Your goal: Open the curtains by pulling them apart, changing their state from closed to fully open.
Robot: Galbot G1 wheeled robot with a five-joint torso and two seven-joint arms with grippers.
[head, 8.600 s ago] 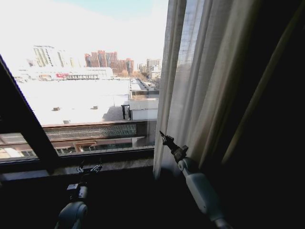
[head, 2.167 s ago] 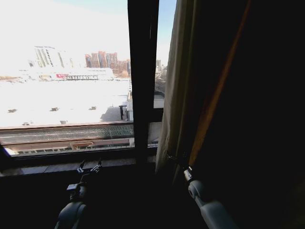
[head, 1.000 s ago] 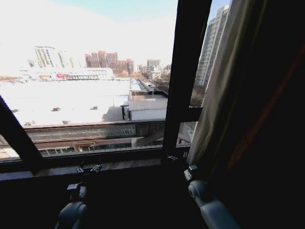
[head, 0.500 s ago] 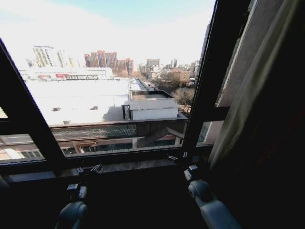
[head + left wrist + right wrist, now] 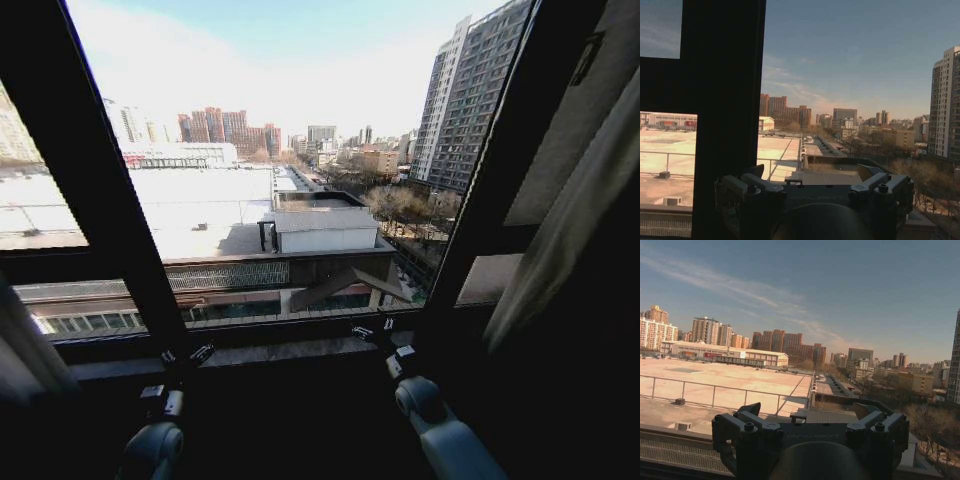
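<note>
Both end effectors, left and right, sit spread at the sill, curtains bunched aside.

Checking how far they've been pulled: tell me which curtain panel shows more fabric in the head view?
The right curtain panel, a long cream-beige band slanting down the right edge. The left curtain panel is just a small pale bunch at the lower left edge.

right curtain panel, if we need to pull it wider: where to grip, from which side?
Grip the inner vertical edge of the right curtain, low on the part nearest the right gripper. Come from the window side, jaws across the bunched pleats: folded fabric offers a thicker hold than one sheer layer. The left gripper sits at the sill.
</note>
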